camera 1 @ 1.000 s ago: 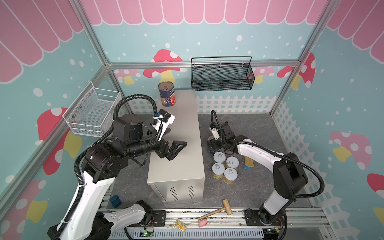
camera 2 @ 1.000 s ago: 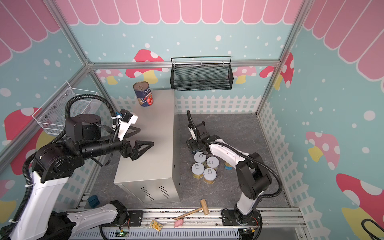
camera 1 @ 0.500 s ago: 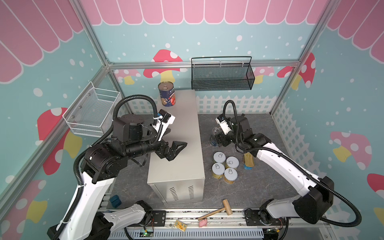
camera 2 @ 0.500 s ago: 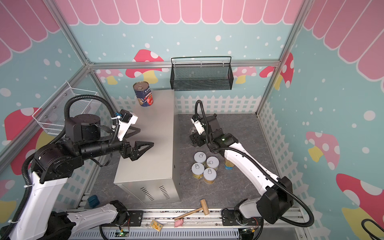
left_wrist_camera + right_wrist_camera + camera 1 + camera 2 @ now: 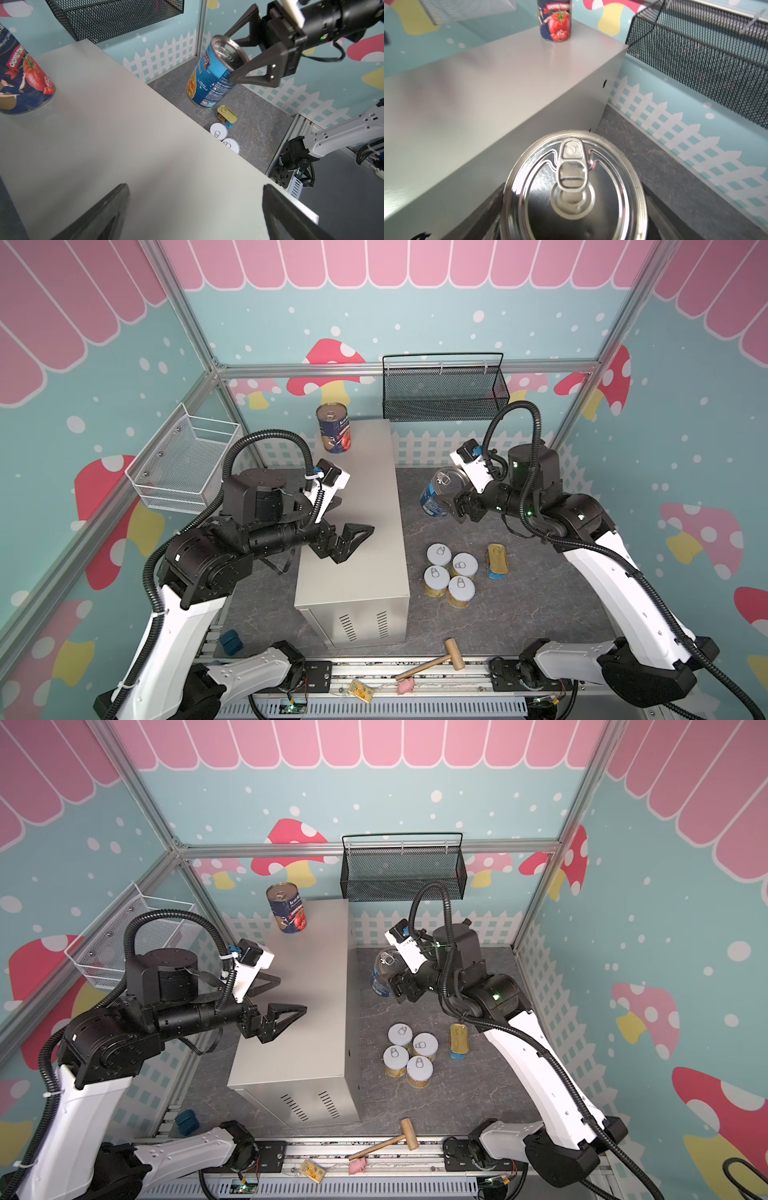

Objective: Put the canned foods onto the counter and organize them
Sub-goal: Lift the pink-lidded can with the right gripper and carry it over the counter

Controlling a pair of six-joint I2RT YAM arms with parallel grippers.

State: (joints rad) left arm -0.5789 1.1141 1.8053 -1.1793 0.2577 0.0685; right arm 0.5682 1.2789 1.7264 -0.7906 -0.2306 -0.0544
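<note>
Blue-label can [image 5: 212,79] is gripped, tilted, by the right gripper [image 5: 229,58] beside the counter [image 5: 357,564]; the left gripper [image 5: 195,185] is held wide apart and empty above it.

Tall can [image 5: 333,435] on the counter [image 5: 365,489]
</note>
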